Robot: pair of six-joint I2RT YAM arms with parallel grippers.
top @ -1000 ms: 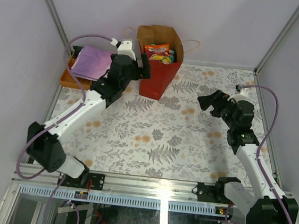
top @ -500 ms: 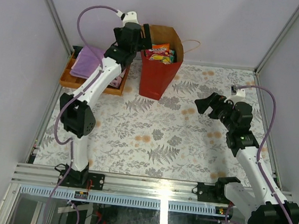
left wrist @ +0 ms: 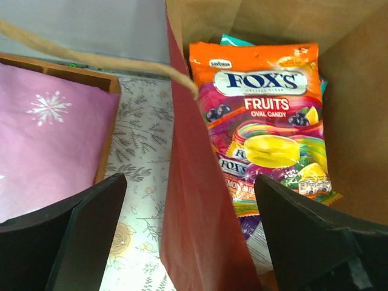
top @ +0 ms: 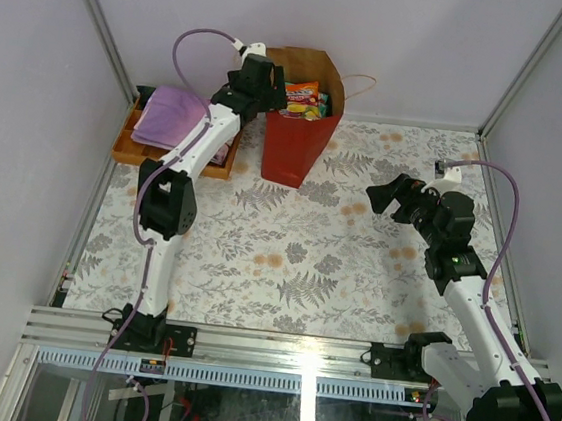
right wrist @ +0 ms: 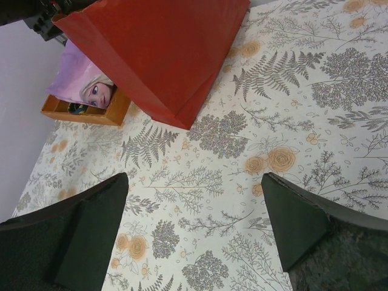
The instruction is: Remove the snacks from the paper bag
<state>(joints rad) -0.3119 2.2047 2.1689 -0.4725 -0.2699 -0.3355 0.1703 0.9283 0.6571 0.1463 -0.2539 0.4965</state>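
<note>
The red paper bag (top: 298, 147) is standing upright at the back of the tabletop (top: 286, 261), holding the snacks (top: 303, 99). My left hand (left wrist: 188, 200) is hanging open astride one wall. Closing here risks pinching paper and tipping the bag. My right hand (right wrist: 194, 200) is hovering open, well apart.

- Left arm (top: 189, 151) came down from higher up and now reaches to the bag.
- Left gripper (top: 272, 89) reached the bag mouth, jaws astride the left wall.
- Right gripper (top: 383, 192) shifted slightly left.
</note>
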